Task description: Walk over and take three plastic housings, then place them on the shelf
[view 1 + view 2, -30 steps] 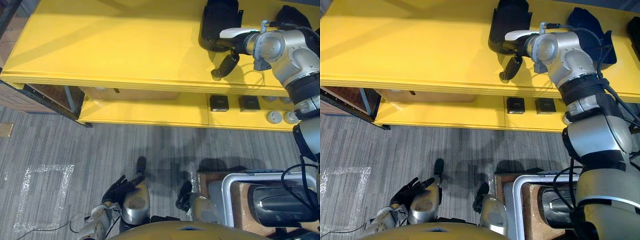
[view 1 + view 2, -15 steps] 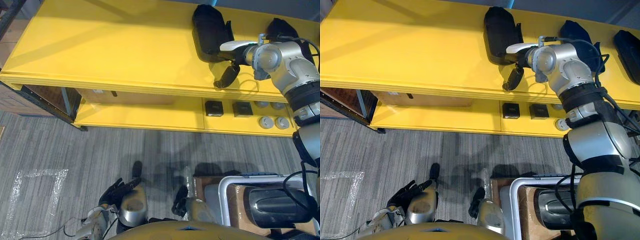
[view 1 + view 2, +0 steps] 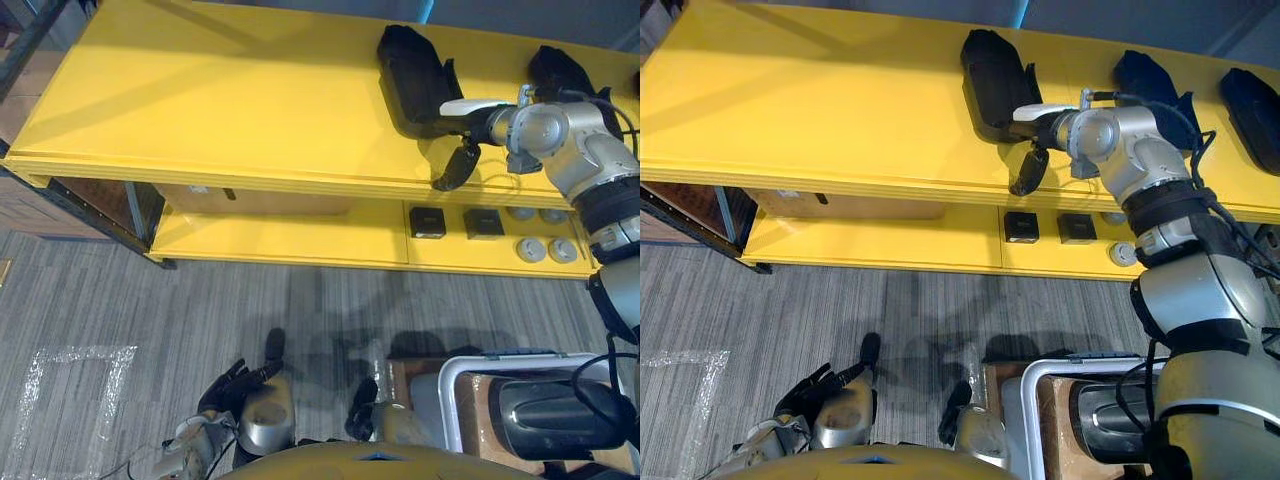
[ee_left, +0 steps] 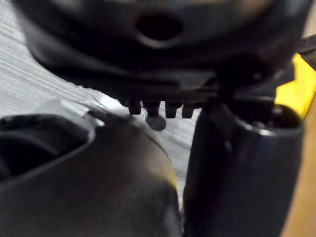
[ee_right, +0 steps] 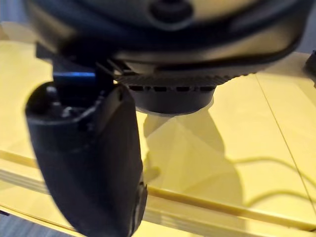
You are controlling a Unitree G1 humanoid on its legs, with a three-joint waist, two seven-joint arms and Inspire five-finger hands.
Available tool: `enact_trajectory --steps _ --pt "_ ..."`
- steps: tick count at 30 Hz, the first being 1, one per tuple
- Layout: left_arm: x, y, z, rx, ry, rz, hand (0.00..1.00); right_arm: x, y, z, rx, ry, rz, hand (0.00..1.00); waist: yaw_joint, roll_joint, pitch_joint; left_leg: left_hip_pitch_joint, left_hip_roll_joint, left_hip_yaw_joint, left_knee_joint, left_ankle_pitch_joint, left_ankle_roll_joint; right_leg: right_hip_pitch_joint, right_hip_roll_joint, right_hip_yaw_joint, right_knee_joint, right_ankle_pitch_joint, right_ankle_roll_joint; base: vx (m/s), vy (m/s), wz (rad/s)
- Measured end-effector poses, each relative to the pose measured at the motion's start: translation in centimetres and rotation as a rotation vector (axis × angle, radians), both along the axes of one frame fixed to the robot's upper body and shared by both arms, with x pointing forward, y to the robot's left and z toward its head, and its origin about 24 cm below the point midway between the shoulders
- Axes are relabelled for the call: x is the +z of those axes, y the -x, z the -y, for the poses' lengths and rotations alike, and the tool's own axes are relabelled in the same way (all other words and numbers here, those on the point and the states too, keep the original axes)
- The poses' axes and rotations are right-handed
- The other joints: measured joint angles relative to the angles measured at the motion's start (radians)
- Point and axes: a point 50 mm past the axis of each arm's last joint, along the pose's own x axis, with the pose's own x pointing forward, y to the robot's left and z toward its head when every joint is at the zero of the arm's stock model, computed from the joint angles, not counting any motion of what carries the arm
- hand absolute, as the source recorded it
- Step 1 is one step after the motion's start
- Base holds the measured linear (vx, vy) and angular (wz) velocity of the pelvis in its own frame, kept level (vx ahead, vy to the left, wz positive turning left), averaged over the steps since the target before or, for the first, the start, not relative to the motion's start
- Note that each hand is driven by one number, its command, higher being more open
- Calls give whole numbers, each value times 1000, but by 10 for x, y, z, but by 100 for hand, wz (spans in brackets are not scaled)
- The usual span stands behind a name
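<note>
A black plastic housing (image 3: 412, 75) lies on the yellow shelf top (image 3: 220, 90). My right hand (image 3: 455, 163) hovers just in front of it, near the shelf's front edge. Its white-covered thumb (image 3: 463, 105) is at the housing's near rim. In the right wrist view a straight dark finger (image 5: 89, 163) hangs over bare yellow board with nothing in the hand. Two more black housings (image 3: 1145, 78) (image 3: 1250, 100) lie further right on the same shelf top. My left hand (image 3: 235, 383) hangs low over the carpet, its fingers relaxed and empty.
A white-framed cart (image 3: 455, 385) at the lower right holds another black housing (image 3: 560, 415). The lower shelf carries two small black boxes (image 3: 427, 220) (image 3: 483, 222) and grey discs (image 3: 531, 249). A brown box (image 3: 95, 195) sits under the shelf's left end.
The whole view has shifted. My right hand is still at the housing's near end, and the housing stays on the shelf top. The left hand hangs as before.
</note>
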Motion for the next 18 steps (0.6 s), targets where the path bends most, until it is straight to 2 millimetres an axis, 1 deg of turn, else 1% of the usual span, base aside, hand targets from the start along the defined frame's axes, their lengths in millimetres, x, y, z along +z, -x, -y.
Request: enact_trajectory --steps 4,8,18 --pt "0 0 1 -1 2 1 100 -6 1 4 -31 -82 -35 100 1 12 -8 6 1 -1 0 0 0 6 1 -2 -1 2 0 0 0 0" --pt "-1 1 1 -1 3 -3 100 -10 -1 2 -57 -126 -40 100 0 20 -12 6 2 -3 0 0 1 7 3 -6 -1 3 -2 0 0 0" --pt "-2 2 1 0 5 -10 100 -20 -3 0 -99 -199 -24 100 -1 21 -22 6 2 -6 0 1 1 8 3 -9 -1 5 -1 0 0 0"
